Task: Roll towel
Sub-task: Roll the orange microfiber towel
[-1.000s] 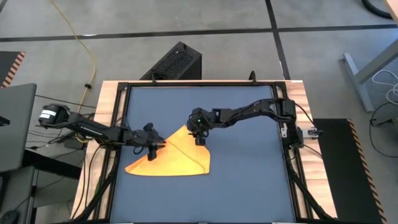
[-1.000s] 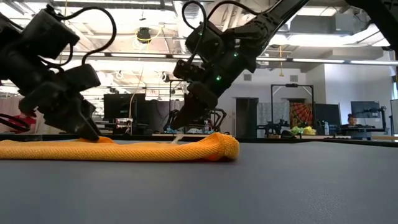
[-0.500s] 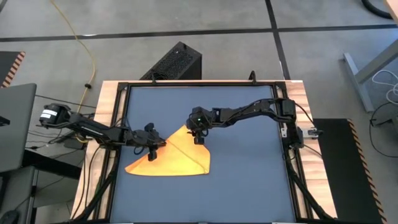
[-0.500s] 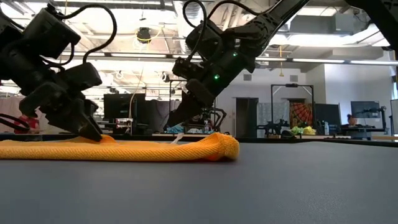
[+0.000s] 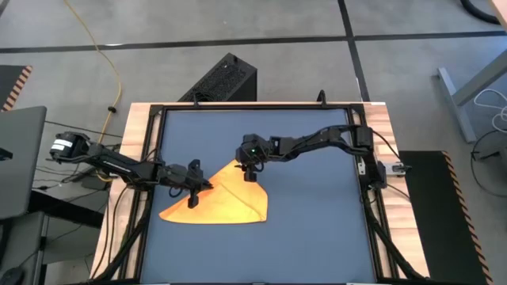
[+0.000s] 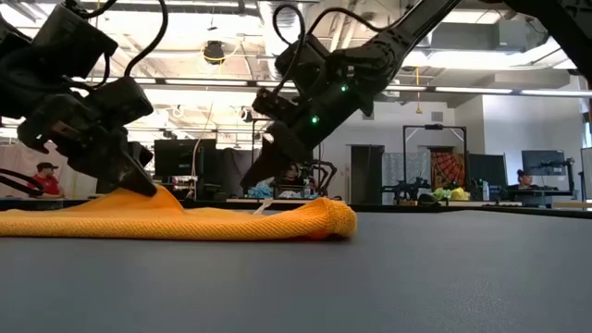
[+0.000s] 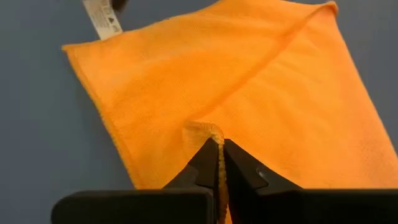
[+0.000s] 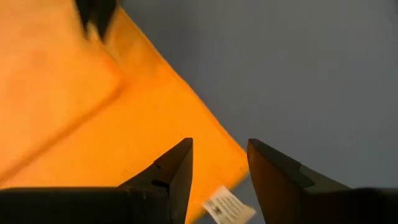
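Note:
The yellow-orange towel (image 5: pixel 222 199) lies folded and flat on the dark blue table, with a rounded fold at its right end (image 6: pixel 338 219). Its white tag (image 8: pixel 227 208) sticks out at the far edge. My left gripper (image 5: pixel 194 192) is at the towel's left far side, shut on a bit of the cloth. My right gripper (image 5: pixel 250 174) is open and empty, a little above the towel's far corner beside the tag, touching nothing. My left gripper pinches a small pucker of the towel with a hemmed edge (image 7: pixel 208 130) between its two fingertips. The fingers slant down from the table's left side. The pinched bit stands up as a small peak (image 6: pixel 165 194), while the rest of the towel lies on the table.
A black frame (image 5: pixel 154 111) and wooden border run around the blue table top. Bare table lies to the right of and nearer than the towel (image 5: pixel 317 222). A person (image 6: pixel 42 176) sits in the room far behind the table.
My left gripper has shut and risen a little, drawing the pinched bit of towel up into a small peak; the rest of the towel has stayed flat. My right gripper has stayed open just above the towel near the tag.

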